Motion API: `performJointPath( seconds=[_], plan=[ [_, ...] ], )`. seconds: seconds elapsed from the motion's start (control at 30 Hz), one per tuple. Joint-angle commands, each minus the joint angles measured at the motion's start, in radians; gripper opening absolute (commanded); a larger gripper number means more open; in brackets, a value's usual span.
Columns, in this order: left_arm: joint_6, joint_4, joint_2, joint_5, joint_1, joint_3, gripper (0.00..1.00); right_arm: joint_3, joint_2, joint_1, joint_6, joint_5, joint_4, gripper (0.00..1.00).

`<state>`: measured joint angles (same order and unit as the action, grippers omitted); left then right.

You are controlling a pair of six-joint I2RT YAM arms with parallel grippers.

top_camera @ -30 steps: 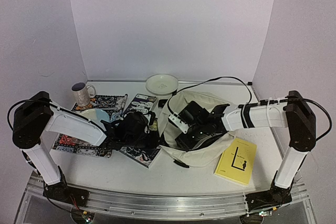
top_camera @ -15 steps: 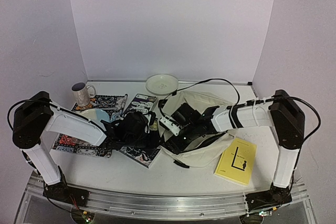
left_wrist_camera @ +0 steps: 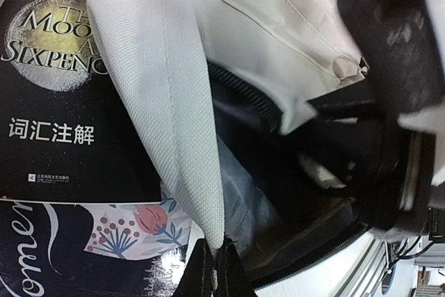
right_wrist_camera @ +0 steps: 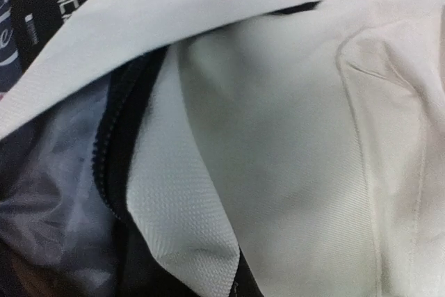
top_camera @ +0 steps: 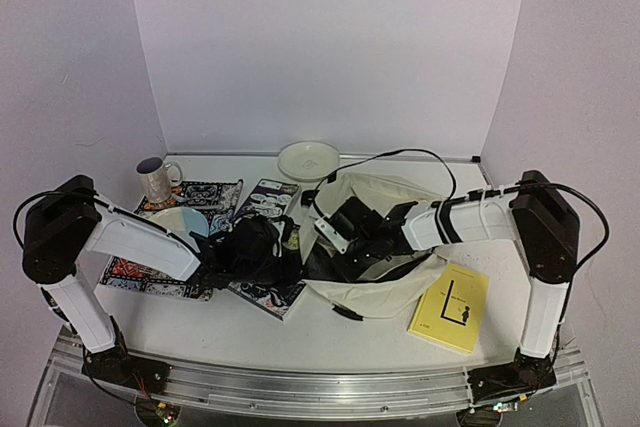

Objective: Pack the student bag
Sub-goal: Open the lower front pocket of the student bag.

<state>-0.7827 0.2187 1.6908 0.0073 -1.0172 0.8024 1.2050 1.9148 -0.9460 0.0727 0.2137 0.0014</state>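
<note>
The left gripper (left_wrist_camera: 217, 270) is clenched on a cream flap of the student bag (top_camera: 390, 292) — the right gripper (right_wrist_camera: 238, 284) pinches another edge. The bag's mouth gapes between them.

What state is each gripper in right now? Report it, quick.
Left gripper: closed, pinching a flap of the student bag.
Right gripper: closed on the student bag's fabric edge.

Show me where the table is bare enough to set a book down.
Bare table runs along the near edge, in front of the student bag, left of the yellow book. A smaller patch lies behind the bag, right of the white plate; a cable arcs over it. Crowded: the left side, with mug, placemat and books.
</note>
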Motion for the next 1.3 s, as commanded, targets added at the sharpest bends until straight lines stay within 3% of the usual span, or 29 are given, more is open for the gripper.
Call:
performJointPath(
  seconds=[0.0,0.37,0.73,1.0,1.27],
  plan=[
    [0.035,0.005,-0.051,0.010,-0.001,-0.006,0.00,-0.002,-0.140,0.025,-0.018,0.129,-0.061,0.00],
    [0.220,-0.108,-0.023,-0.018,0.005,0.187,0.00,0.040,-0.391,0.228,-0.125,0.237,-0.129,0.00],
    [0.281,-0.114,0.084,0.041,0.037,0.351,0.00,0.200,-0.439,0.469,-0.253,0.224,-0.124,0.00],
    [0.295,-0.150,0.190,0.002,0.045,0.384,0.00,0.197,-0.289,0.619,-0.263,0.102,-0.072,0.00],
    [0.280,-0.162,0.321,-0.029,0.092,0.475,0.00,0.248,-0.081,0.672,-0.274,0.048,-0.009,0.00]
  ],
)
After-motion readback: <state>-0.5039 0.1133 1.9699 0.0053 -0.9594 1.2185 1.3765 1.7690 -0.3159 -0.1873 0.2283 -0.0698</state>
